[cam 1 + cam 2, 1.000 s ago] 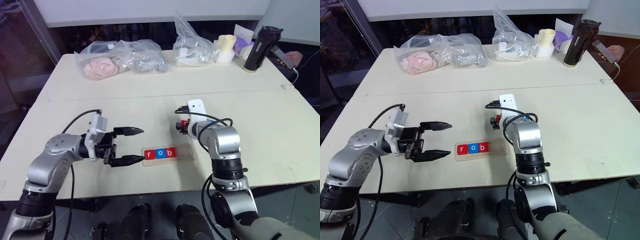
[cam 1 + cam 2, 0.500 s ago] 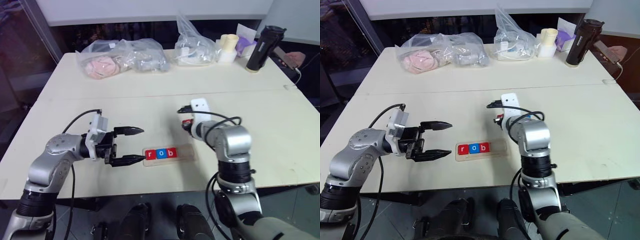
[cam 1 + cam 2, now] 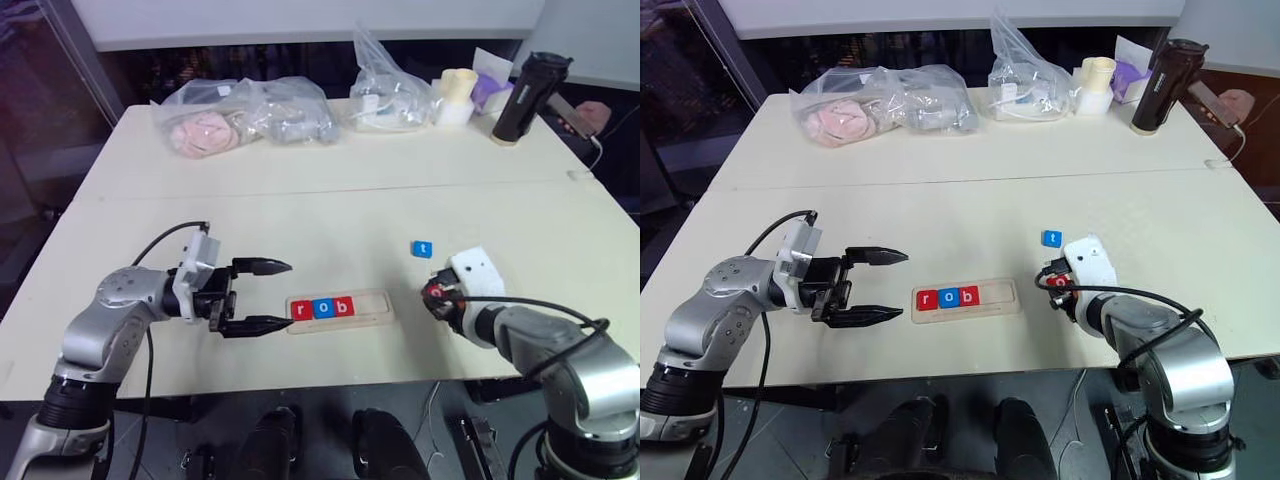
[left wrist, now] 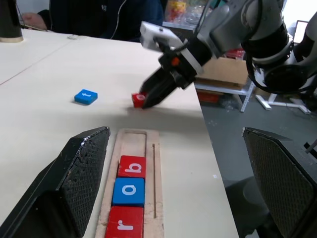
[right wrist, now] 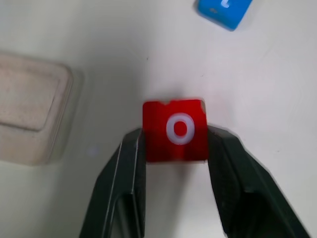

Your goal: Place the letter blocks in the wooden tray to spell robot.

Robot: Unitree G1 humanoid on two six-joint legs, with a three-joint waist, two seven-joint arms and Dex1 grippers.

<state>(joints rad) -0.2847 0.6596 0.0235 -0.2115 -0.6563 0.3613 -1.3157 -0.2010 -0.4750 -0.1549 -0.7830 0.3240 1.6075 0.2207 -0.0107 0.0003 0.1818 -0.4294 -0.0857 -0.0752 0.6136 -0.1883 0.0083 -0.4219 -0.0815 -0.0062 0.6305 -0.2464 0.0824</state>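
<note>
your right hand [image 5: 176, 148] sits clamped on the red "o" block [image 5: 175, 130], its two black fingers [image 5: 130, 168] pressed to the tile's opposite sides, just off the right end of the wooden tray [image 3: 373, 306]. a second ago that hand was further up the tabletop [image 3: 300, 215], beside where the blue "t" block [image 3: 422, 248] lies, with its fingers wide open; it has since shut on the tile and drawn it back toward you and to the right, which uncovers the "t" to the head camera. whether the tile is lifted or dragging on the surface cannot be told.

your left hand [image 3: 268, 295] hovers level at the tray's left end, fingers wide apart and holding nothing, unmoved from a second ago.

in the tray, the red "r" [image 3: 300, 309], blue "o" [image 3: 321, 308] and red "b" [image 3: 342, 306] sit touching in a row from the left end, as they did before, leaving the right part of the tray bare.

the change likely means the fourth letter is now in hand; what remains is to set it down on the table, grip it again and carry it left into the slot beside the "b", then fetch the "t", which lies alone beyond the tray's right end.
</note>
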